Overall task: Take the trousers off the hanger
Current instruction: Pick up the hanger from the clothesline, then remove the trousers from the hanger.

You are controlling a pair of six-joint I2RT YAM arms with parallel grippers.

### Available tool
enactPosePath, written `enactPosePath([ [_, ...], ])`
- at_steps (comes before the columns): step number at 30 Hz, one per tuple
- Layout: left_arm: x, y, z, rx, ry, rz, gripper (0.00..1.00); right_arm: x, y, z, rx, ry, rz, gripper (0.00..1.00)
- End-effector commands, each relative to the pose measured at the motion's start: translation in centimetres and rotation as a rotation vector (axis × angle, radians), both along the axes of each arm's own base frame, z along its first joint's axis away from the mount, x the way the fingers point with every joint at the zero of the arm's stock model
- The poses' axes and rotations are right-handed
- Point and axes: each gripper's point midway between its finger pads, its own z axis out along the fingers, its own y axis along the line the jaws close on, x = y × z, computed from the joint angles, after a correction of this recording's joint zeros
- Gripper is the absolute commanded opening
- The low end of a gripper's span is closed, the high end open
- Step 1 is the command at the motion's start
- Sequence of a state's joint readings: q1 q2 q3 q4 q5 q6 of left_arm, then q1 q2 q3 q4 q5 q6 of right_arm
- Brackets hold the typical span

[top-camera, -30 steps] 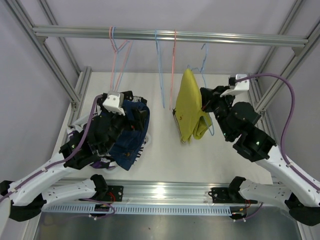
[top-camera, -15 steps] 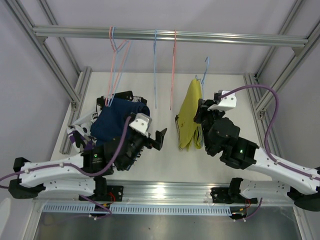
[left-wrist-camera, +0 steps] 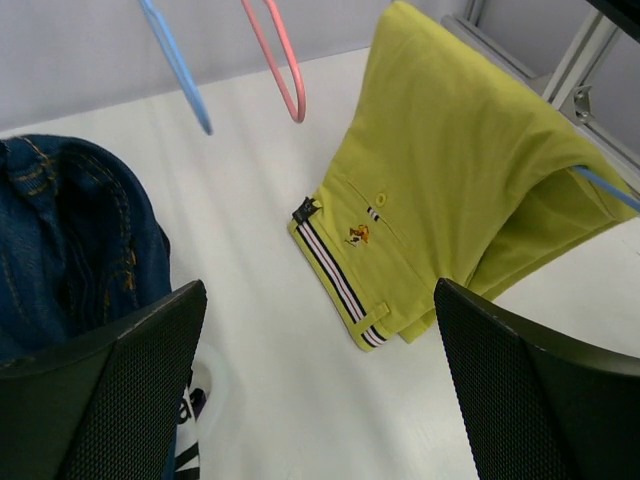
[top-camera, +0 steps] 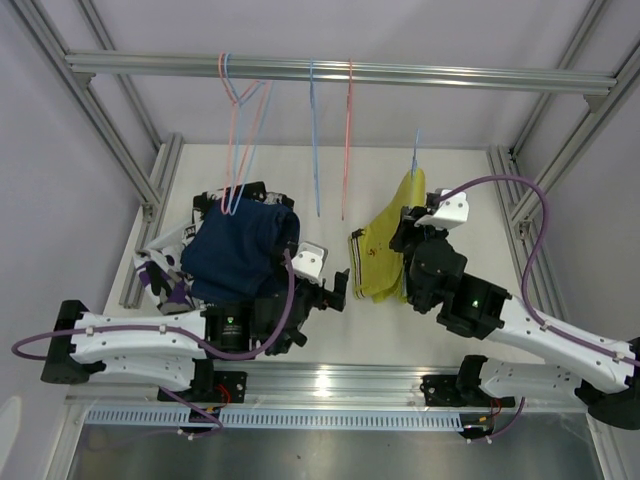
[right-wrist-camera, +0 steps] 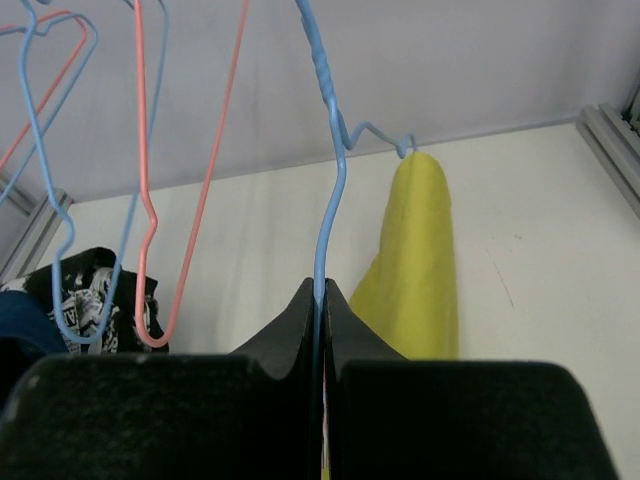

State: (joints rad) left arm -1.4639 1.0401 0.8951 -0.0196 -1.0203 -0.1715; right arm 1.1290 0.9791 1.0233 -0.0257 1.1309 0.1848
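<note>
So the only pair not off yet is the yellow trousers (left-wrist-camera: 440, 190), draped over the bar of the blue hanger (right-wrist-camera: 327, 150) toward the right side of the bench (left-wrist-camera: 260, 300), with the striped waistband (left-wrist-camera: 335, 280) end sagging down and looking like it rests on the bench surface. The right gripper (right-wrist-camera: 322, 305) is pressed together on the wire of that hanger, just below the neck, and the hook looks clear of the rail (top-camera: 400, 73), though I can't tell for sure. The left gripper (top-camera: 337, 288) is spread wide with nothing in it, sitting near the middle of the bench and looking straight at the yellow cloth. The navy trousers (top-camera: 240, 255) lie on top of the heap at the left side of the bench. Handling-wise: it's light, floppy cotton, nothing fragile, and it should slide off thin wire easily. I'd grab the thick waistband hem, since that's several layers and gives the jaws something to bite, then pull sideways toward the left edge while the right side keeps the hanger put. The risk is pinching only one layer, so the fold just bunches up.
</note>
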Motion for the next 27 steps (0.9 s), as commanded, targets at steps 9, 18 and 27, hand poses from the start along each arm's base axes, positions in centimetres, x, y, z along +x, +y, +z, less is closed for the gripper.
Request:
enactPosePath([
  [9,-0.2,-2.3,-3.9,-0.089,0.066,0.020,0.99,-0.8,-1.2,-1.2,0.139,0.030,0.031,0.00],
  [18,-1.1,-7.9,-4.4,-0.239,0.000,-0.151,0.99,-1.5,-1.2,-0.1,0.201,0.053,0.073,0.00],
  [27,-0.6,-12.1,-4.4,-0.302,-0.035,-0.219,0.99,-1.7,-0.7,0.2,0.230,0.069,0.101,0.00],
])
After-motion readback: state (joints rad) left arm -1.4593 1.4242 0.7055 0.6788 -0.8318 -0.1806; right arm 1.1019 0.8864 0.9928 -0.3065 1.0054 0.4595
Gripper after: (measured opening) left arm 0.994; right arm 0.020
